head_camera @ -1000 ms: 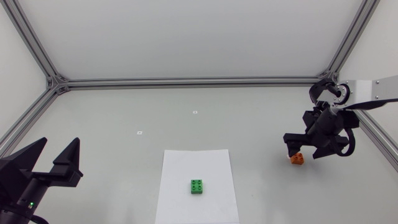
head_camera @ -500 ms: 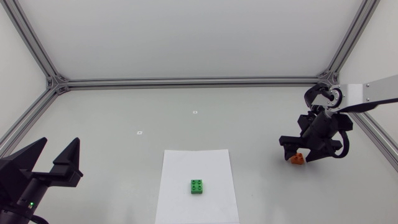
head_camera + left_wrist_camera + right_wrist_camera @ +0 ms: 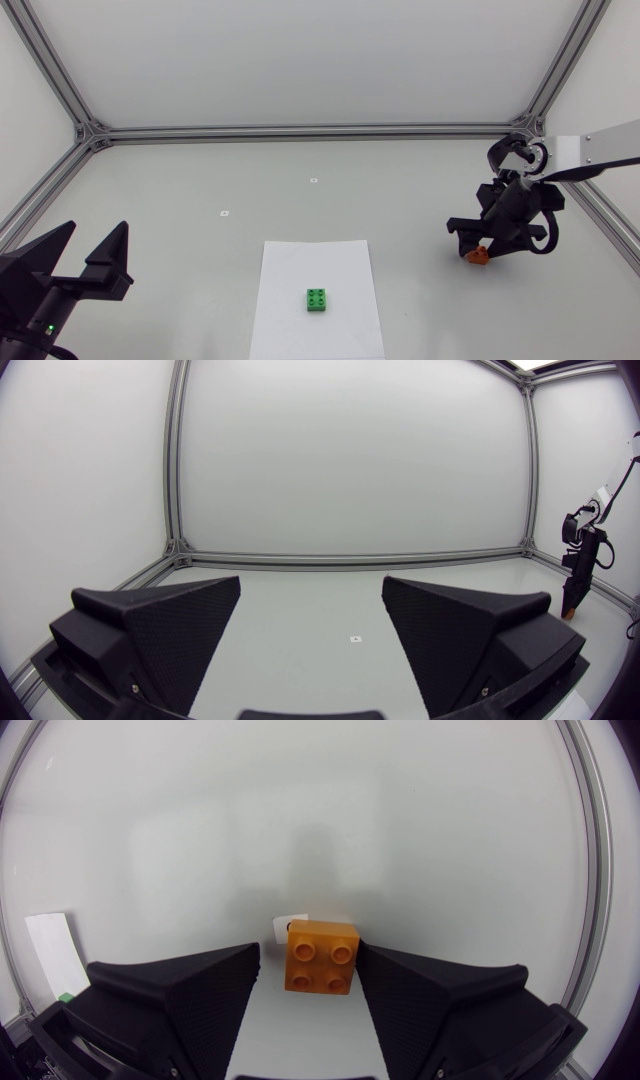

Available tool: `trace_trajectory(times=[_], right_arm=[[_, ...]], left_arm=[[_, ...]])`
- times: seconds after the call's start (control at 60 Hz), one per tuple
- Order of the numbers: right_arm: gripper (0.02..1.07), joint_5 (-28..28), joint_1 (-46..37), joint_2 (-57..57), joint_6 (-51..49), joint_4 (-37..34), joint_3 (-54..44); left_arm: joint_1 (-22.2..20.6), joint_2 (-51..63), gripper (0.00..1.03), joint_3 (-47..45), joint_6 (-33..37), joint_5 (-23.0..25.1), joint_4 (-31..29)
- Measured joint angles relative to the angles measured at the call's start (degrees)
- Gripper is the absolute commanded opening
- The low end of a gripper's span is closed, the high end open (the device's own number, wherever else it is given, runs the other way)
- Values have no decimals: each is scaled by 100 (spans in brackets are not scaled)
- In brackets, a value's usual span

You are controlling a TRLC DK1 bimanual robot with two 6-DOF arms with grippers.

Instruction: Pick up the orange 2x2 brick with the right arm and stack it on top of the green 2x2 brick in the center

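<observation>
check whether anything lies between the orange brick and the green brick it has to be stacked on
Nothing visible does. The orange brick sits between the right arm's open jaws. Only bare table and part of the white sheet lie between it and the green brick, whose studs are uncovered.

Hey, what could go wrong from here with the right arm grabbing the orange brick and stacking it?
The orange brick sits off-centre between the right gripper's open fingers, close to one with a gap to the other, so closing may shove or twist it. The green brick rests on a white paper sheet, which might slide when the stack is pressed.
</observation>
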Motion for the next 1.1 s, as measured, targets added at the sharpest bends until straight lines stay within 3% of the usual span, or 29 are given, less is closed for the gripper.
trace_trajectory(times=[0.517, 0.6, 1.1], right_arm=[[61, -20, -13, -2, 0, 0, 0], [54, -20, -39, -2, 0, 17, 0], [51, -20, -87, -66, -2, 39, -2]], left_arm=[[0, 0, 99, 0, -2, -2, 0], [2, 0, 99, 0, 0, 0, 2], [2, 0, 99, 0, -2, 0, 0]])
